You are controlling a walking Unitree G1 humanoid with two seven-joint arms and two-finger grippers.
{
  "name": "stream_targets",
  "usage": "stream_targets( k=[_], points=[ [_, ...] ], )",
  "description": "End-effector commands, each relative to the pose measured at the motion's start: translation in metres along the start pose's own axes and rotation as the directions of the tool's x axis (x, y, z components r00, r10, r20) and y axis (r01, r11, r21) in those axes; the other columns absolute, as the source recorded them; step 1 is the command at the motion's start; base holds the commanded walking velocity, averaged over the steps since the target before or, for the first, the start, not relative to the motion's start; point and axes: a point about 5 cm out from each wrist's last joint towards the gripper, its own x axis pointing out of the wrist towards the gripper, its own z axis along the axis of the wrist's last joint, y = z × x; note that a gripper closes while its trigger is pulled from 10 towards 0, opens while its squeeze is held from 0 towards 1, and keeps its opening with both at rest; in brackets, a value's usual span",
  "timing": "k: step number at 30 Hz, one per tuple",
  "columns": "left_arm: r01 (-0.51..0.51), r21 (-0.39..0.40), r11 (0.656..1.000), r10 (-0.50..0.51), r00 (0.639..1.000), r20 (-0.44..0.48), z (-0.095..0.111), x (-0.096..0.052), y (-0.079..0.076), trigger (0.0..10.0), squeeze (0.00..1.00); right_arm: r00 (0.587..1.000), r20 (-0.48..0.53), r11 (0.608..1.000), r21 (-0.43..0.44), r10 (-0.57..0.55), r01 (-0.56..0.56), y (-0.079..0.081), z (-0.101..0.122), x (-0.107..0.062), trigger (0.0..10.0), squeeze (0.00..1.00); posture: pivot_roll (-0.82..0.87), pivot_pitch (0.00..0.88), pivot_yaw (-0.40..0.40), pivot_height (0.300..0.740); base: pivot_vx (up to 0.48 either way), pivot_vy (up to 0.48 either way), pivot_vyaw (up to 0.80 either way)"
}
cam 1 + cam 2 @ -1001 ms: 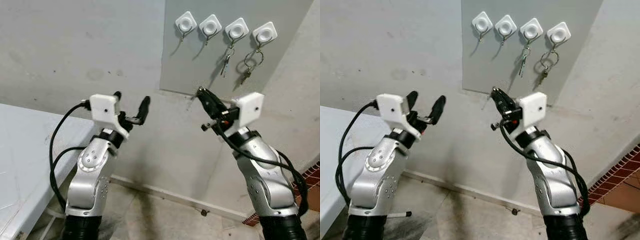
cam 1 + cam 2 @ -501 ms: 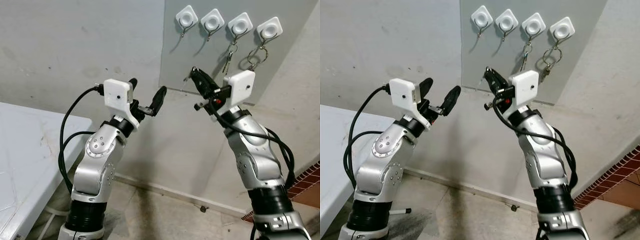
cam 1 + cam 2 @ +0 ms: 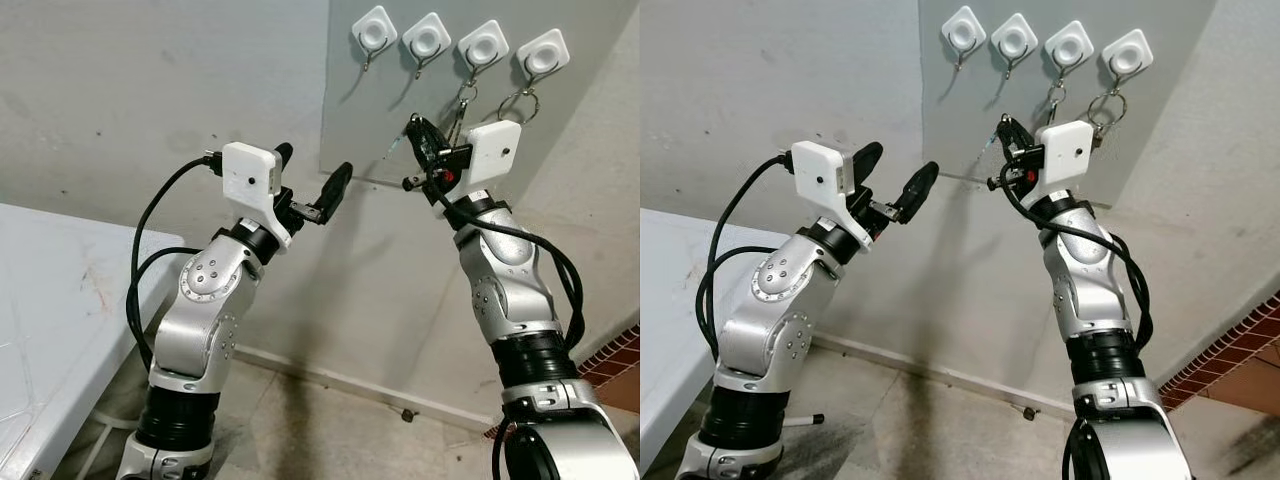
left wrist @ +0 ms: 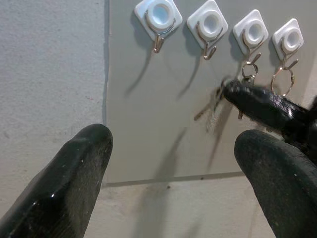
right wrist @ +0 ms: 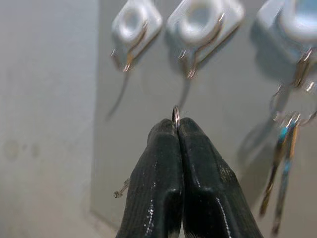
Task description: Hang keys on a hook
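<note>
Four white diamond-shaped hooks sit in a row on a grey wall panel. The first hook and second hook are bare. The third hook and fourth hook each carry hung keys. My right gripper is raised to the panel and shut on a key ring. The ring pokes out of the fingertips just below the second hook's metal tip, and its key dangles beside the fingers. My left gripper is open and holds nothing, raised to the left of the panel.
A white table stands at the lower left. The wall meets a dirty floor at a skirting line, with a small object lying on the floor. Red brick tiles show at the far right.
Both arms have risen toward the panel. The right gripper has carried the key ring up and to the right, close under the hooks. The left gripper stayed open.
</note>
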Motion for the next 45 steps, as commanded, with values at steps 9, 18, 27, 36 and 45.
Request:
stream_targets(
  k=[9,18,27,36,45],
  points=[
    [0.050,-0.003,0.999,-0.050,0.999,0.011,0.007,0.004,-0.010,10.0,0.00,0.994,0.110,0.999,-0.037,-0.028,0.032,-0.009,0.025,0.021,10.0,0.00,0.04,0.039,-0.017,0.740,0.000,0.000,0.00],
    [0.054,-0.012,0.998,-0.053,0.999,0.008,0.006,0.004,-0.012,10.0,0.00,0.991,0.135,0.998,-0.063,0.004,0.005,-0.006,0.031,0.028,10.0,0.00,0.04,0.042,-0.019,0.740,0.000,0.000,0.00],
    [0.039,-0.032,0.999,-0.039,0.999,0.011,0.008,0.003,-0.011,10.0,0.00,0.990,0.116,0.983,-0.173,0.079,-0.059,-0.008,0.030,0.029,10.0,0.00,0.04,0.054,-0.025,0.740,0.000,0.000,0.00],
    [0.024,-0.052,0.998,-0.024,1.000,0.010,0.008,0.002,-0.010,10.0,0.00,0.989,0.078,0.955,-0.281,0.123,-0.096,-0.015,0.033,0.032,10.0,0.00,0.04,0.062,-0.028,0.740,0.000,0.000,0.00],
    [0.022,-0.061,0.998,-0.022,1.000,0.011,0.009,0.002,-0.011,10.0,0.00,0.991,0.086,0.961,-0.267,0.100,-0.074,-0.020,0.035,0.035,10.0,0.00,0.04,0.064,-0.029,0.740,0.000,0.000,0.00]
  ],
)
